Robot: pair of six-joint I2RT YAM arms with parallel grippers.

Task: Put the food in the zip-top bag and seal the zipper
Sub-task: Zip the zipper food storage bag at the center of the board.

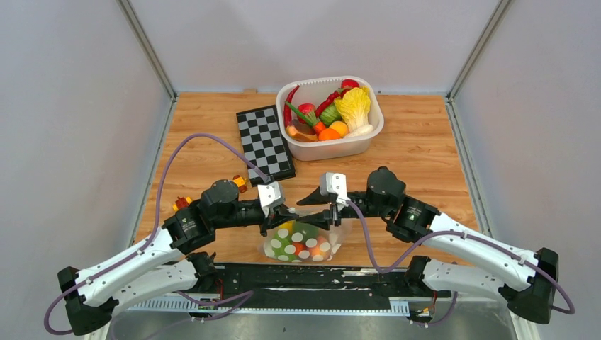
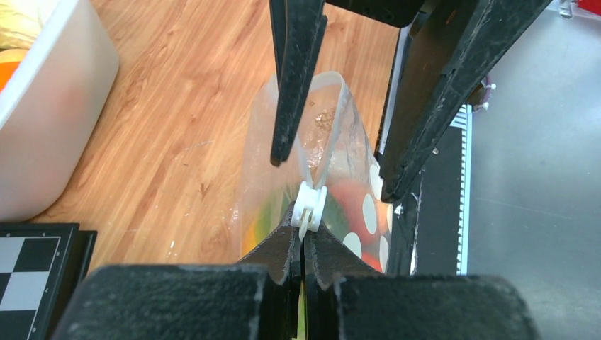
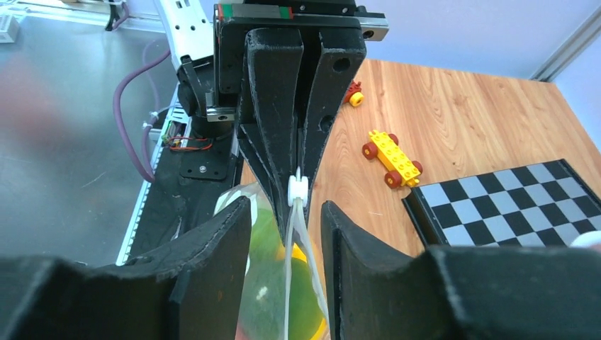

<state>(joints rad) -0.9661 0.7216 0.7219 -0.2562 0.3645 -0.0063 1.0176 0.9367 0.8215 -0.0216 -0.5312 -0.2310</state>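
The wooden counter (image 1: 425, 156) carries everything. Both arms reach inward from their bases, forearms converging so the two claws face each other tip to tip near the counter's front edge.

Well beyond the claws sits a white tub (image 1: 371, 133) heaped with toy produce. A chessboard (image 1: 264, 142) lies just beside the tub, beyond the left claw.

The zip-top bag (image 1: 301, 244) hangs between and below the two claws, its dotted body sagging toward the arm bases. Its top edge is raised, and its long axis runs straight from one claw to the other. The food (image 3: 273, 312) already inside shows green, yellow and red through the plastic.

The left claw (image 2: 303, 228) is pinched tight on the zipper (image 2: 310, 207), the fingertips meeting at the white slider piece on the strip. From there the strip leads away toward the right claw (image 3: 283, 212). That claw stands apart, one finger on each side of the bag's upright top edge. Neither pad clearly presses the plastic.

A yellow toy brick car (image 3: 391, 157) and a red one (image 3: 352, 92) lie on the wood behind the left claw, well apart from the bag.
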